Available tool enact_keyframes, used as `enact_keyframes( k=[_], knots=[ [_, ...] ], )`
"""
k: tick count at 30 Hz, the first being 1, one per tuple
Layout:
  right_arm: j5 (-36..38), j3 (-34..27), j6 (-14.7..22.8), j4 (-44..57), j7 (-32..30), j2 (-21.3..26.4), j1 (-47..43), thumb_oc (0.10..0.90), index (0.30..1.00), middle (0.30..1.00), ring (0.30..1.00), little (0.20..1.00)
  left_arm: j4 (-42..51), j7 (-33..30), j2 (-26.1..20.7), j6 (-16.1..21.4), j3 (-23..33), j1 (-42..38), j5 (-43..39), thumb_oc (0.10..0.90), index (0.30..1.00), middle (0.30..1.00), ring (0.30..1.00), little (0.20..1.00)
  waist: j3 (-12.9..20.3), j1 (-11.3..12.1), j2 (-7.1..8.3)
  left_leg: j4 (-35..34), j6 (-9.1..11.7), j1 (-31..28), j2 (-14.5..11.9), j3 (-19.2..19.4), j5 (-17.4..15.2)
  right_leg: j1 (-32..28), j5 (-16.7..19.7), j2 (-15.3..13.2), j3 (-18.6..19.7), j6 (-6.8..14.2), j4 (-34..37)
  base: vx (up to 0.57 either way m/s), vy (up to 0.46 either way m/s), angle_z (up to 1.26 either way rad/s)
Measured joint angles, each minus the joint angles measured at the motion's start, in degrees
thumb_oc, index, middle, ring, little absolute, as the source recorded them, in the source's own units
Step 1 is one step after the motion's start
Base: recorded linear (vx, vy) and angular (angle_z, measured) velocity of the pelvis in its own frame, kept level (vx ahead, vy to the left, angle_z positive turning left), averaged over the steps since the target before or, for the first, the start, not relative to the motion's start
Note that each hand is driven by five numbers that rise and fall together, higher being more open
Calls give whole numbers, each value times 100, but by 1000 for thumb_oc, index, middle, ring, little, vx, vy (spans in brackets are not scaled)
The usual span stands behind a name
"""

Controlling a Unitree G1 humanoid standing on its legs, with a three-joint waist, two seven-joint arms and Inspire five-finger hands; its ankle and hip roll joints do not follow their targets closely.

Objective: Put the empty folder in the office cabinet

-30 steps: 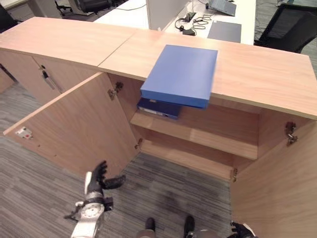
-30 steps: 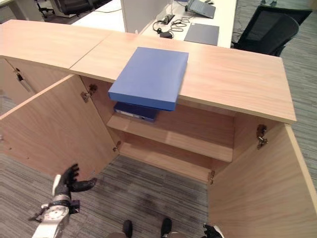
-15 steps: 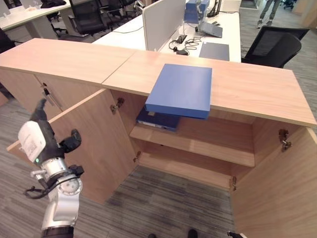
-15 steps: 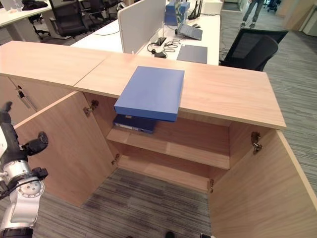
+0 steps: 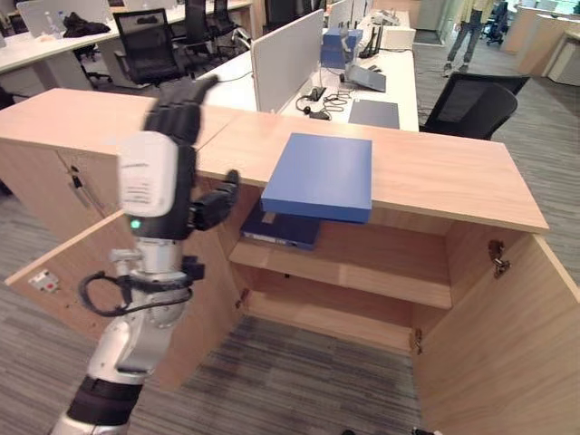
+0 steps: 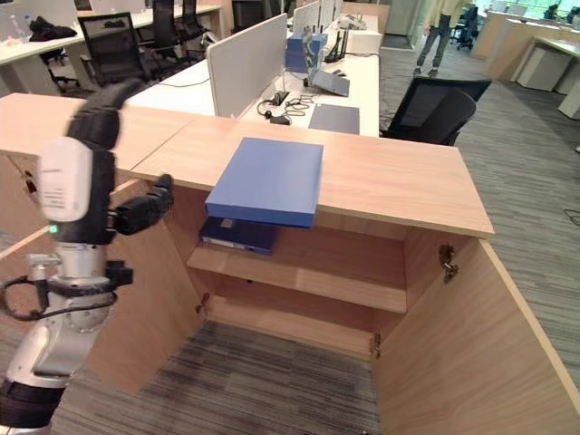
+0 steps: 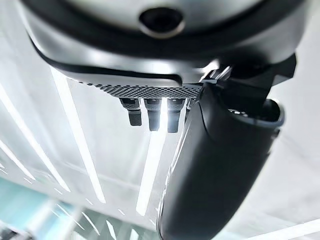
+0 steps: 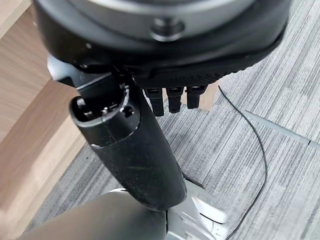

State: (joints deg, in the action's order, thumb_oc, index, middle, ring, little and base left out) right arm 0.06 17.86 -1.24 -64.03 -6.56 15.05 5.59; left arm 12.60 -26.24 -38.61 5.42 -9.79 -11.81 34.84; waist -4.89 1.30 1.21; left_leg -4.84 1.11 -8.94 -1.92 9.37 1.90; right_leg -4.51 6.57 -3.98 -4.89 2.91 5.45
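Left eye view showed the left hand (image 5: 172,127) raised with fingers straight, holding nothing, well short of the blue folder (image 5: 319,175) overhanging the open cabinet (image 5: 453,181) top. The step looked like the reach; next came grasping that overhanging edge.

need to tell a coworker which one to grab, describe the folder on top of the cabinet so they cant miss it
Find the long wooden office cabinet with both doors swung open. On its top lies the blue folder, flat, its front edge jutting past the cabinet's edge. Unlike the darker folder on the shelf below, it is lighter blue and sits out on top.
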Motion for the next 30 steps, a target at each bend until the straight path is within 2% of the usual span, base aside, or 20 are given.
enact_keyframes(
  k=[3, 12, 21, 23, 27, 30],
  knots=[
    [0, 3, 2, 6, 3, -1, -10, 800, 900, 900, 900, 900, -259, 227, -147, 36, -326, -78, 44, 800, 900, 900, 900, 900, 5, -109, -1, -2, 32, -9, 0, 9, -23, -4, 3, -1, 8, 6, 0, 1, 1, -2],
    [-1, 20, -10, 5, 72, 7, 13, 800, 900, 900, 900, 900, -836, 648, -144, -34, -430, -297, 19, 800, 900, 900, 900, 900, 38, -121, 13, 0, 0, -18, 7, 15, 5, -4, 22, -2, 21, -1, 0, 0, 0, 0],
    [-7, 159, -34, -23, 120, 48, 0, 800, 900, 900, 900, 900, -1783, 726, -121, -186, -1505, -1151, -17, 800, 900, 900, 900, 900, 133, -148, 19, -2, 5, -28, 18, 39, 14, -7, 49, -16, 40, 22, 0, 0, 0, 0],
    [-8, 166, -33, -26, 121, 49, -5, 800, 900, 900, 900, 900, -1827, 799, -105, -208, -1527, -1184, 5, 800, 900, 900, 900, 900, 133, -255, 19, -2, 9, -31, 16, 50, 16, -4, 53, -11, 48, 24, 0, 0, 0, 0],
    [-8, 174, -32, -145, 120, 48, -44, 800, 900, 900, 900, 900, -2432, 806, -84, -415, -1950, -1640, 428, 800, 900, 900, 900, 900, 135, -279, 15, -2, 25, -45, 16, 88, 9, 1, 66, -12, 82, 31, 0, -1, 3, -4],
    [-8, 202, -32, -149, 120, 43, -50, 800, 900, 900, 900, 900, -2632, 808, -64, -449, -2029, -1697, 638, 800, 900, 900, 900, 900, 135, -321, 15, -2, 29, -52, 16, 138, 4, 19, 76, -9, 125, 39, 0, -2, 0, -10]
  ],
)
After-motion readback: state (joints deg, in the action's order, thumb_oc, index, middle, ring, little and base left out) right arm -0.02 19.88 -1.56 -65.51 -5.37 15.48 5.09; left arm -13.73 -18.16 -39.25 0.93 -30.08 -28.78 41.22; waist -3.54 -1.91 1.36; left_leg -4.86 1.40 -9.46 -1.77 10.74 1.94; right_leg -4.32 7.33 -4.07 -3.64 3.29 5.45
